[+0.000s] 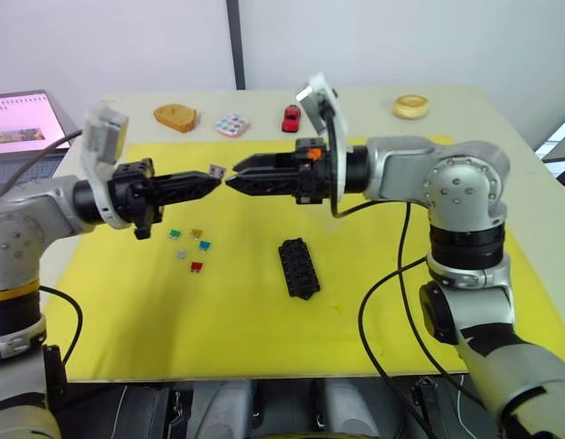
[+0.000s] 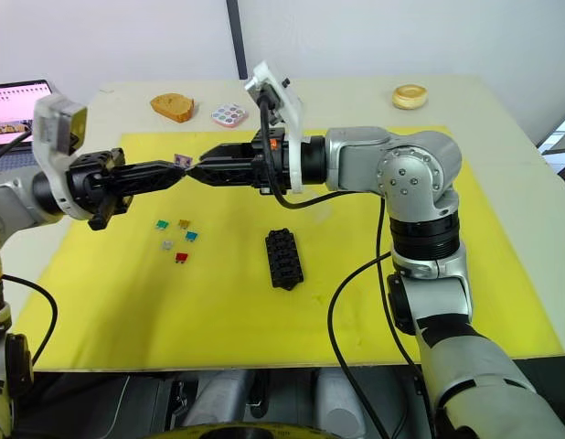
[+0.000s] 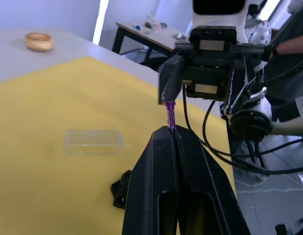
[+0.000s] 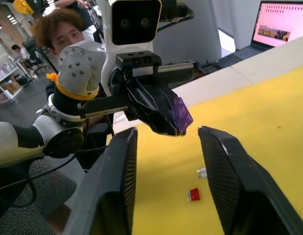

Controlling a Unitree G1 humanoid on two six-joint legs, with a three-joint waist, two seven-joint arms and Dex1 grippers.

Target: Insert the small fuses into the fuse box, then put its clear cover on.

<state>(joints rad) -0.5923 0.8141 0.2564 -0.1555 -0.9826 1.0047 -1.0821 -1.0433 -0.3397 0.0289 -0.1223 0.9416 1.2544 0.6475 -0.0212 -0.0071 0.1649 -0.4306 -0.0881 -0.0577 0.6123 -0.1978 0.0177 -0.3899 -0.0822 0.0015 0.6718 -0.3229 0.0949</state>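
Now I see both arms raised above the yellow mat [image 1: 127,320], with the two grippers meeting tip to tip. My left gripper [image 1: 215,181] has its jaws pressed together on the purple fuse [image 1: 217,170], which sticks out from the tips. My right gripper [image 1: 231,180] points straight at it, with its jaws spread and the purple fuse in front of the gap between them, as the right wrist view shows.

On the mat below lie the other five fuses in a loose group: the teal fuse [image 1: 175,234], the amber fuse [image 1: 197,233], the blue fuse [image 1: 205,245], the grey fuse [image 1: 181,255] and the red fuse [image 1: 197,267]. The black fuse box [image 1: 299,268] lies flat on the mat, near the group on my right side. The clear cover [image 3: 94,142] lies on the mat too, apart from the fuse box.

Beyond the mat, on the tabletop [image 1: 502,110], I see a red toy car [image 1: 292,117] and a white tile with coloured dots [image 1: 231,124].
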